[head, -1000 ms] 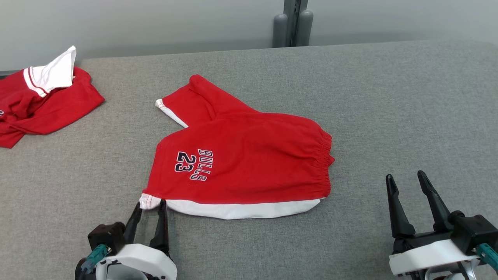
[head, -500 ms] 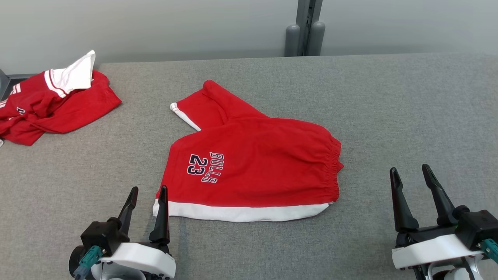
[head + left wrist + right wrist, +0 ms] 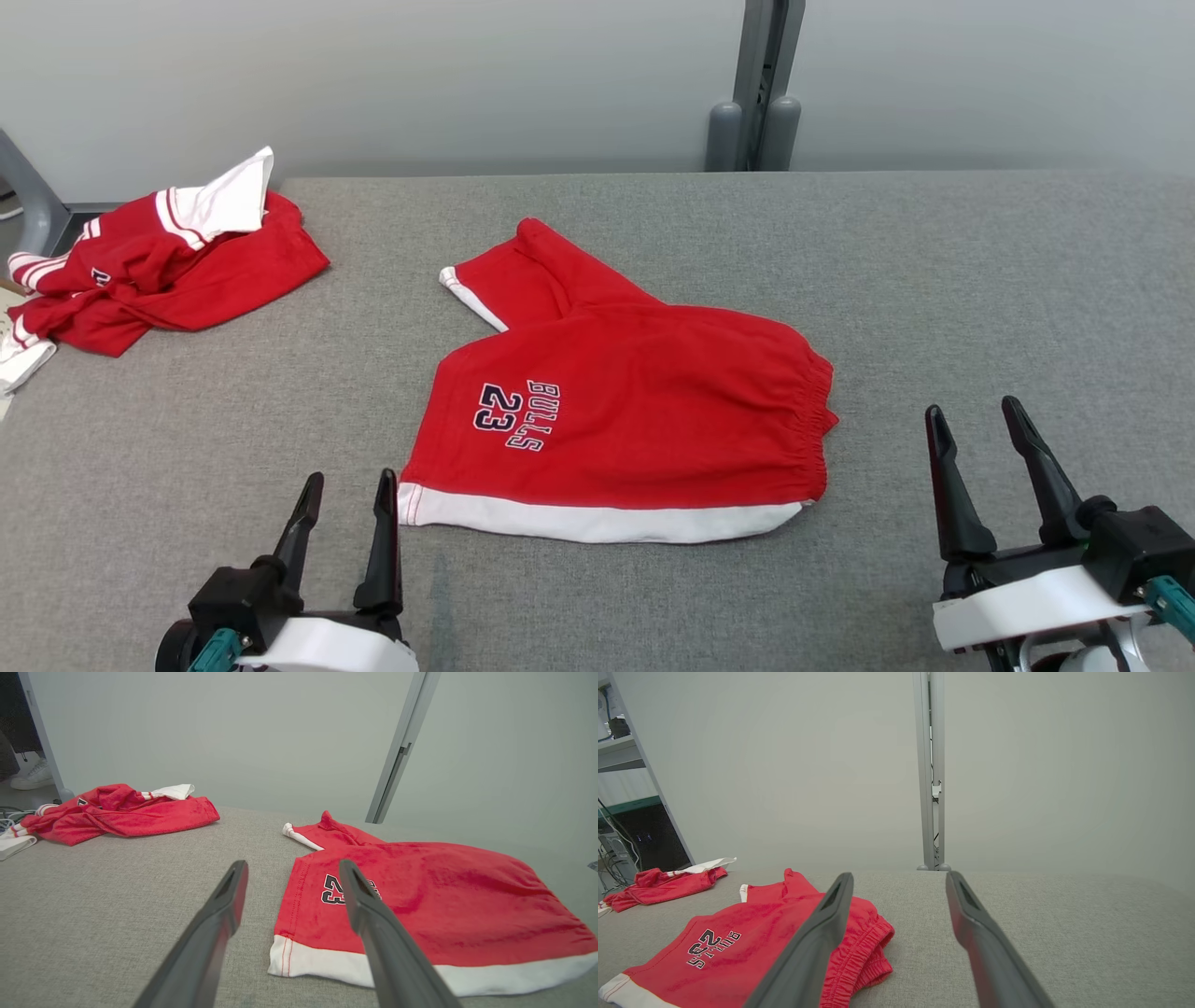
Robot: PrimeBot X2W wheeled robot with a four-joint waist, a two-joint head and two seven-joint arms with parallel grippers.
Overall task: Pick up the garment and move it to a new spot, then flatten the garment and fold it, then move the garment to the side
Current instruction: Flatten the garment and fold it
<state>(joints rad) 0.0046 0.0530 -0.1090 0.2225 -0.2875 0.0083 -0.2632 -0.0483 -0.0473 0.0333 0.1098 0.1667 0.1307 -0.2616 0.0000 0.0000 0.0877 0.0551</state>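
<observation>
The garment (image 3: 635, 411) is a pair of red shorts with a white hem and "BULLS 23" lettering, lying folded on the grey table (image 3: 980, 280), one leg angled back-left. The left wrist view has the garment (image 3: 434, 910) on its right side, and the right wrist view has the garment (image 3: 752, 947) at lower left. My left gripper (image 3: 346, 483) is open just off the garment's front-left hem corner, touching nothing. At the front right my right gripper (image 3: 975, 416) stands open and empty, apart from the elastic waistband.
A second red and white garment (image 3: 168, 261) lies crumpled at the table's back-left corner. A grey post (image 3: 761, 103) stands behind the table's far edge against a pale wall. Bare grey cloth spreads right of the shorts.
My left gripper has opened wider, risen from the garment's front-left hem corner and drawn back. The camera has shifted, moving the whole picture. The right gripper stays open.
</observation>
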